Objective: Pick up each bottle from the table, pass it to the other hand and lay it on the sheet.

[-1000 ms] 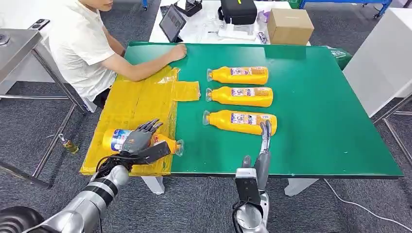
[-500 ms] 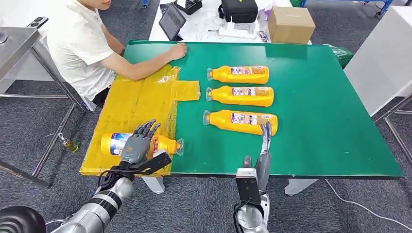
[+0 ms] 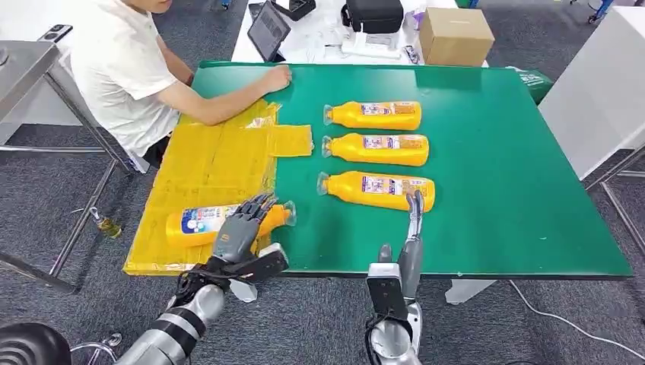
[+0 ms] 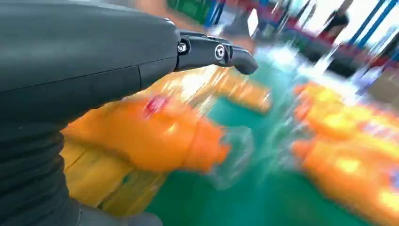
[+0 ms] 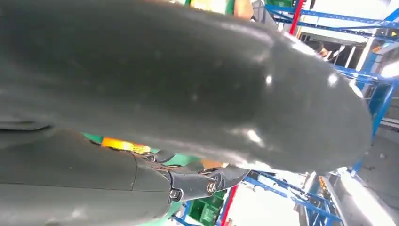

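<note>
One bottle (image 3: 220,221) lies on the sheet (image 3: 213,163) under the open left hand (image 3: 242,232); next, the open right hand (image 3: 413,220) should grasp the nearest bench bottle (image 3: 378,190).

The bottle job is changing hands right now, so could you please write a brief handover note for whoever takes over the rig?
Left hand: fingers spread, holding nothing, hovering over the orange plastic bottle with a clear cap that lies on the yellow plastic sheet, its cap end at the sheet's edge.
Right hand: fingers straight, empty, at the near side of the nearest of three orange bottles lying in a row on the green table; contact unclear.
Done: one bottle on the sheet.
Left: the nearest, middle orange bottle and far orange bottle.
A person's hand rests on the table's far edge.
</note>
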